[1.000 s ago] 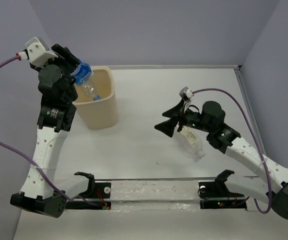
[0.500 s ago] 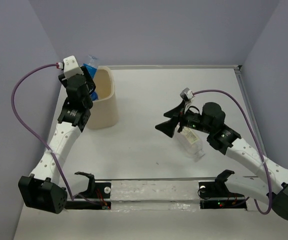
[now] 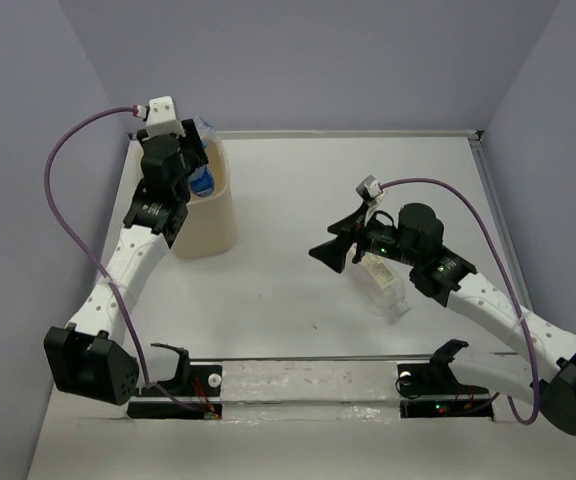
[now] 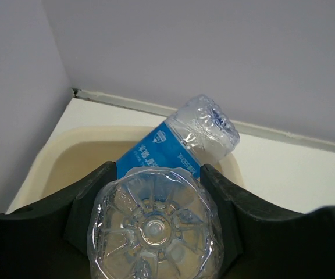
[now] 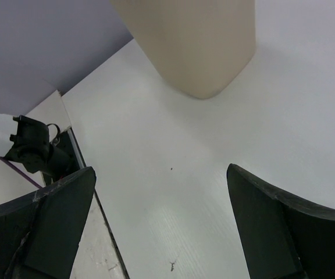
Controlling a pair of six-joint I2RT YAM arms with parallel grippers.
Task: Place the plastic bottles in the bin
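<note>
My left gripper (image 3: 194, 162) is opening around a clear plastic bottle (image 4: 154, 228), seen base-on in the left wrist view, over the cream-beige bin (image 3: 211, 222). In that view the left gripper (image 4: 156, 172) hangs above the bin's rim (image 4: 44, 158). A second bottle with a blue label (image 4: 176, 146) leans inside the bin, base up. My right gripper (image 3: 332, 251) is open and empty above the table; it also shows in the right wrist view (image 5: 161, 170). A clear squarish bottle (image 3: 384, 286) lies on the table under the right arm.
The bin stands at the back left near the left wall, and its outer wall shows in the right wrist view (image 5: 198, 40). A rail with black clips (image 3: 308, 384) runs along the near edge. A raised ledge (image 3: 348, 133) borders the table's back.
My left arm has swung right and forward, lowering the bottle over the bin's opening. The right arm has barely moved.
</note>
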